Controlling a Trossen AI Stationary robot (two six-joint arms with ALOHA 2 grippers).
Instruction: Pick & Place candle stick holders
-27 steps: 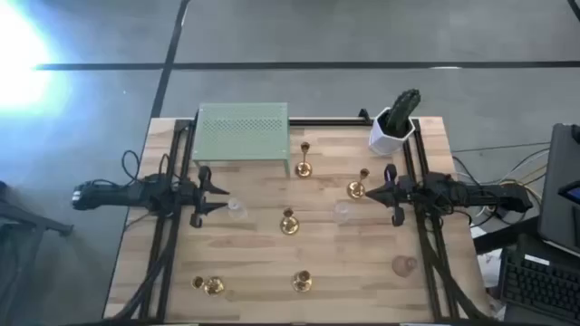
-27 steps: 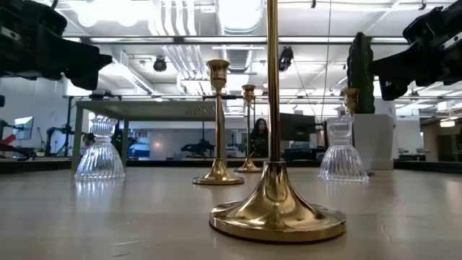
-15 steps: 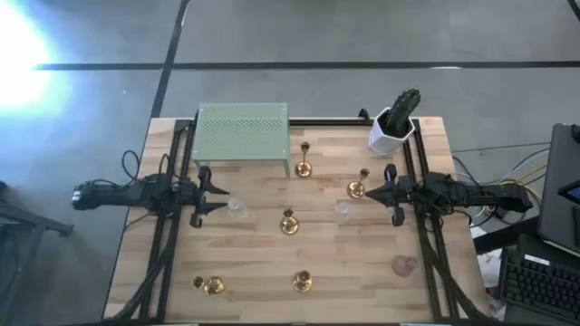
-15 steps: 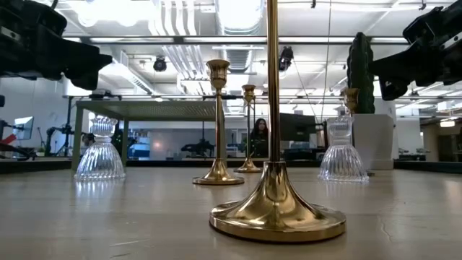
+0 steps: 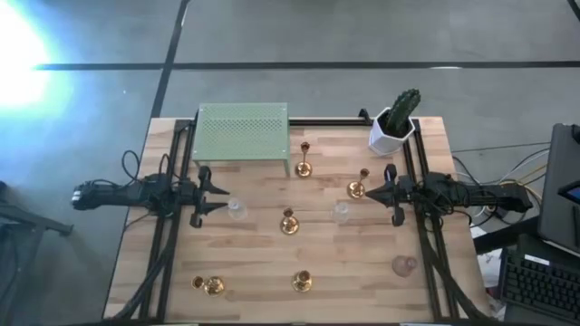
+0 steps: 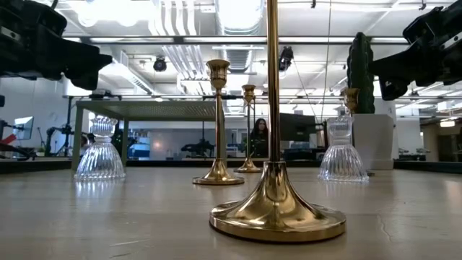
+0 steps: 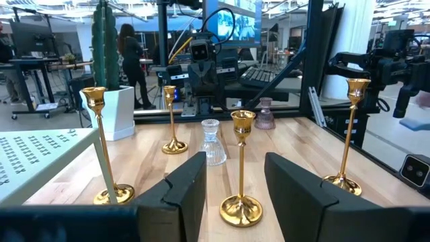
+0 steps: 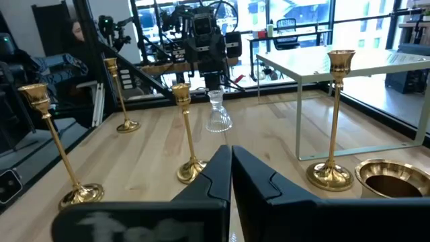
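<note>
progress: nothing picked yet | candle stick holders (image 5: 290, 223) scattered upright across table (image 5: 263, 272) | left gripper (image 5: 205, 192) spread, empty, left side | right gripper (image 5: 388, 192) fingers pressed together, empty, right side

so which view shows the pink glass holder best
The high view: the pink glass holder sits alone near the table's front right edge. The left wrist view shows it small behind a clear holder; the low and right wrist views miss it.
</note>
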